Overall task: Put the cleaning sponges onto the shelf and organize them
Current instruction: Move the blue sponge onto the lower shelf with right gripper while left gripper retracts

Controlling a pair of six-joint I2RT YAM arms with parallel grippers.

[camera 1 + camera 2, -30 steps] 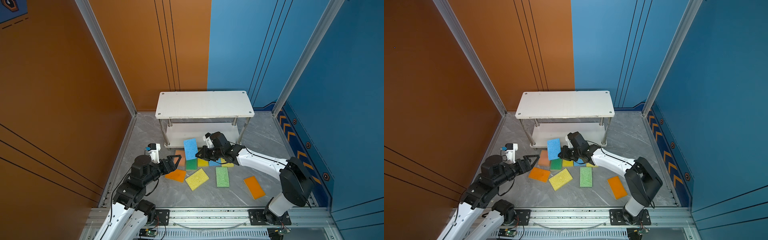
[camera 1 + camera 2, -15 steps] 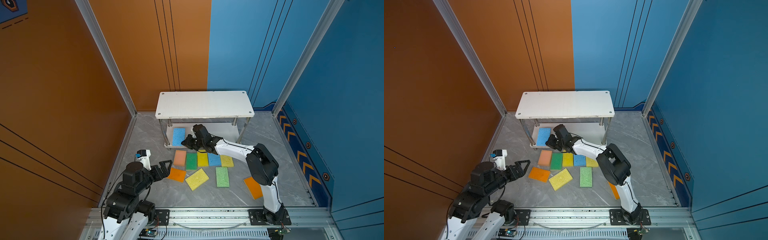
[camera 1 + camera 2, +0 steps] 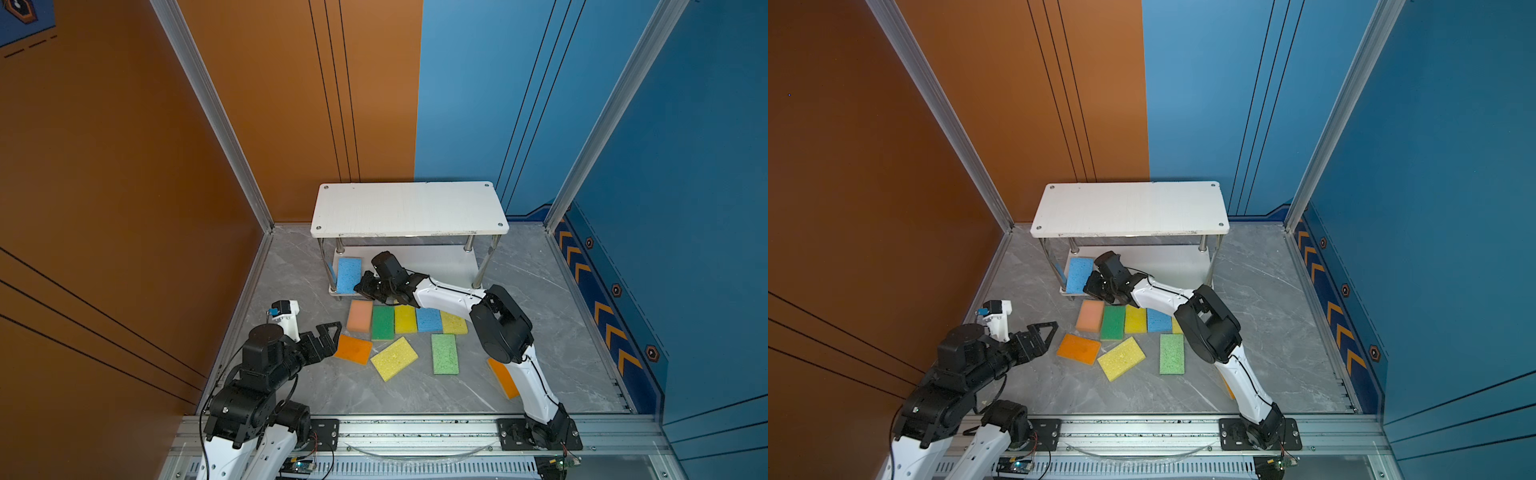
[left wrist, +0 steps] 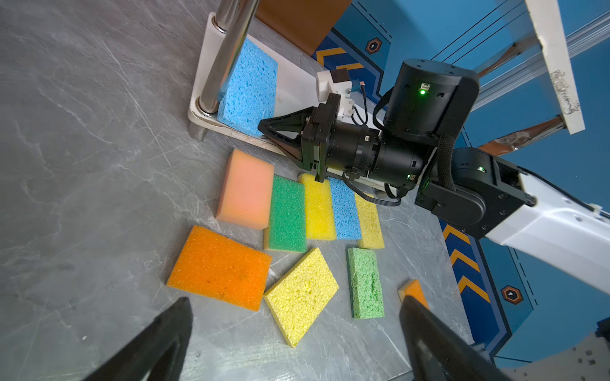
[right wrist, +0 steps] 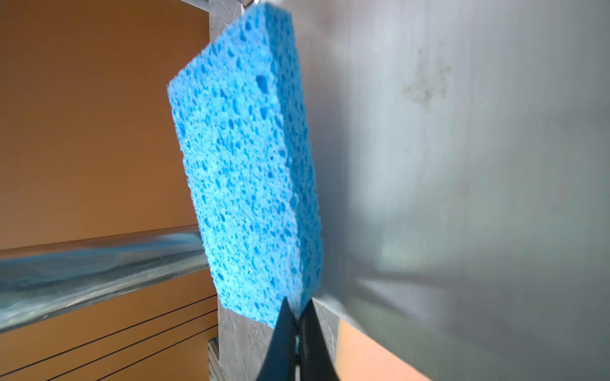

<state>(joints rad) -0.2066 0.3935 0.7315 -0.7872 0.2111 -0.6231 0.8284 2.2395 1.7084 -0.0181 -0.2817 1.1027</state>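
**A:** Where is the right gripper (image 3: 360, 287)?

**B:** It is at the nine o'clock end of the shelf (image 3: 409, 210), down by the lower board (image 3: 440, 262). Its tips are pinched together on the near corner of a blue sponge (image 5: 244, 171). That sponge sits tilted on the board, just beside a metal post (image 4: 227, 56).

**A:** And the left gripper (image 3: 331, 340)?

**B:** It is spread wide and holds nothing. It hangs just beside the orange sponge (image 3: 353, 349), at that sponge's nine o'clock.

**A:** Where are the other sponges?

**B:** They are on the grey floor (image 3: 291, 282), at six o'clock of the shelf. Five lie edge to edge in a row:
- the peach sponge (image 3: 360, 316)
- the dark green sponge (image 3: 382, 323)
- the yellow sponge (image 3: 405, 319)
- the second blue sponge (image 3: 429, 320)
- the pale yellow sponge (image 3: 454, 323)

Nearer the robot lie a turned yellow sponge (image 3: 394, 358) and a light green sponge (image 3: 445, 354). At four o'clock, a second orange sponge (image 3: 500, 380) is partly hidden behind the right arm (image 3: 449, 299).
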